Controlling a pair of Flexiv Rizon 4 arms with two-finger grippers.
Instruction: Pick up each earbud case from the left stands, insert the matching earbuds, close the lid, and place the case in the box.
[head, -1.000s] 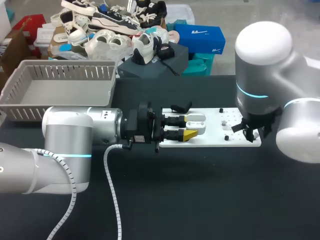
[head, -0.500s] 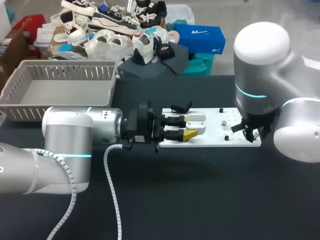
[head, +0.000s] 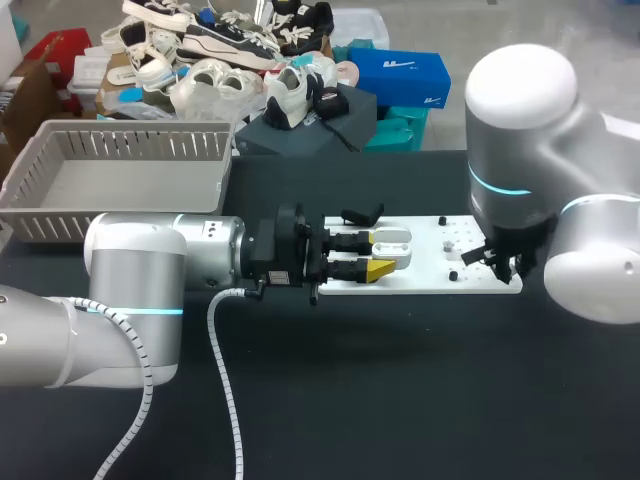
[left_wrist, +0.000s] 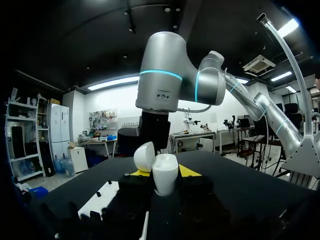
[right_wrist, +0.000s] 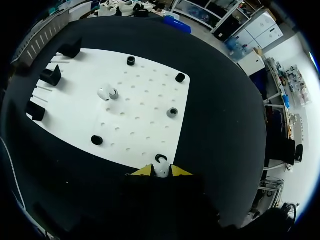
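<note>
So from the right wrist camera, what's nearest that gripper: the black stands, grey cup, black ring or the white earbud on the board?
From the right gripper:
1. Black ring, just ahead of its fingertips.
2. Grey cup, mid-board.
3. White earbud, farther on.
4. Black stands, at the far edge of the board.

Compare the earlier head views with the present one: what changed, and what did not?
The right arm edged slightly leftward, the right gripper staying over the right end of the white board. It closed on a white earbud at the black ring; nothing was released. The left gripper stays shut on the open earbud case; the grey box has not moved.
</note>
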